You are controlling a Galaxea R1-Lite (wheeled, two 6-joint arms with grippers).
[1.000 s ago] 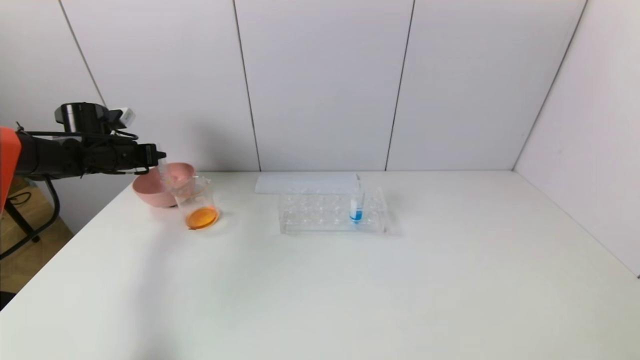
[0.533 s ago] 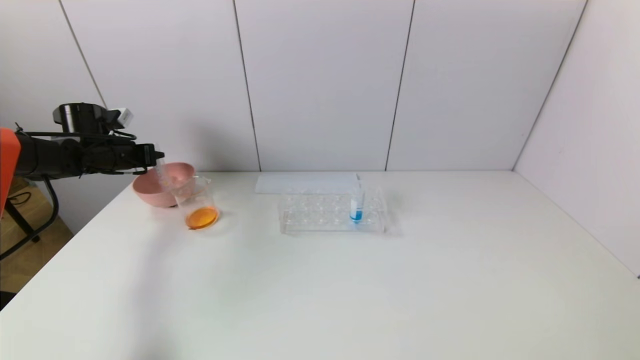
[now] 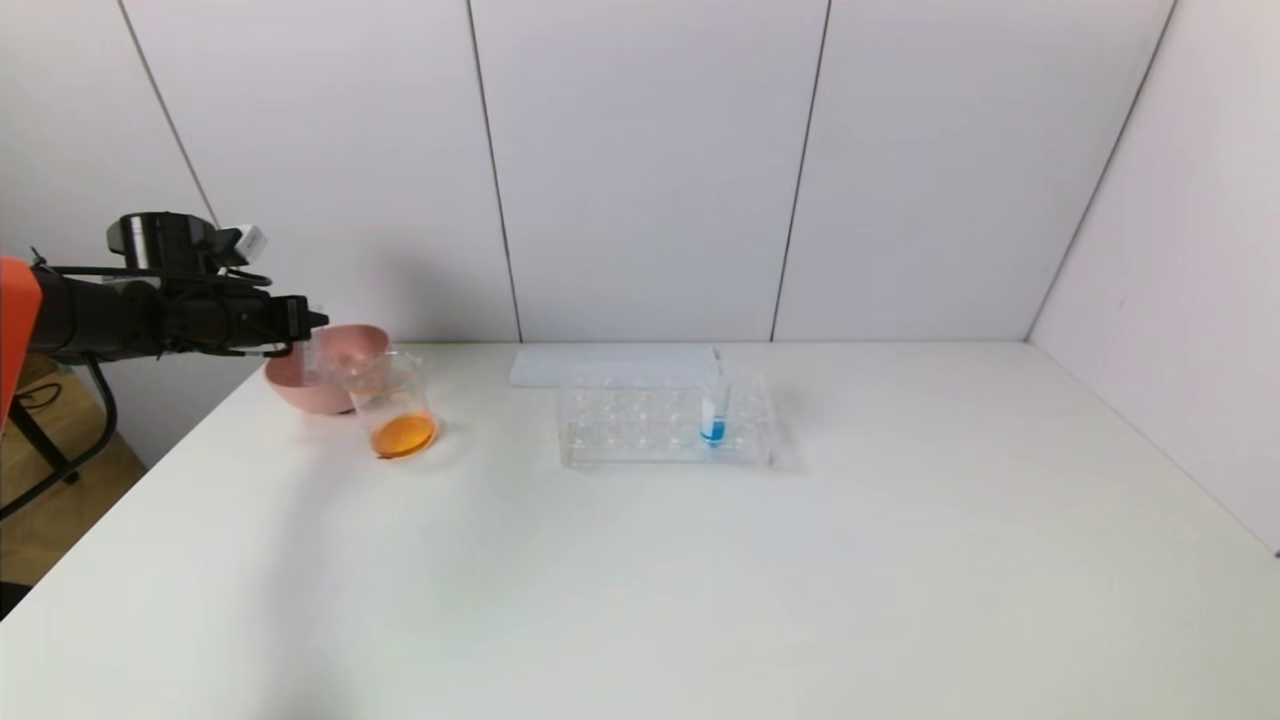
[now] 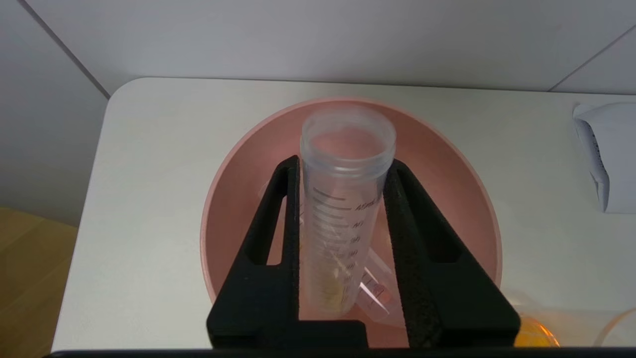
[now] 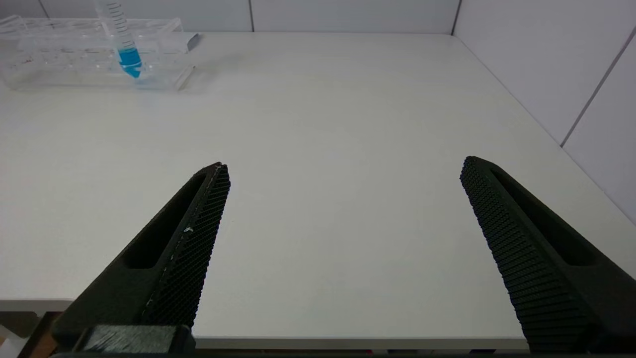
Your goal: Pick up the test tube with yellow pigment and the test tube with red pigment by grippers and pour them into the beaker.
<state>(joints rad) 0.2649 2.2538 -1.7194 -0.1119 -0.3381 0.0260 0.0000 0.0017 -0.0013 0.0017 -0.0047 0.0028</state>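
Holding an emptied tube (image 4: 343,209) over the pink bowl (image 4: 238,164), my left gripper (image 4: 344,169) sits at the left edge of the head view, just behind the beaker (image 3: 395,405). In the wrist view its two black fingers (image 4: 285,199) flank the tube on both sides with hardly any gap, so I read them as gripping it, though perhaps loosening; a faint yellowish smear low on the tube wall suggests this is the yellow one. Another clear tube with a reddish tip (image 4: 375,291) lies at the bottom of the bowl, below the held one. The beaker stands left of centre on the table (image 3: 640,580), touching or just in front of the bowl, with orange liquid in its base, which I take to mean both pigments are already poured. Only the blue tube (image 3: 712,410) stands in the rack (image 3: 640,425) at mid frame.

So I judge the step in hand to be discarding the spent tube. The next move calls for parting the fingers enough to let it drop into the bowl, then lifting clear without nudging the beaker. My right gripper (image 5: 343,199) hangs parked over the near table edge, fingers spread wide and empty.
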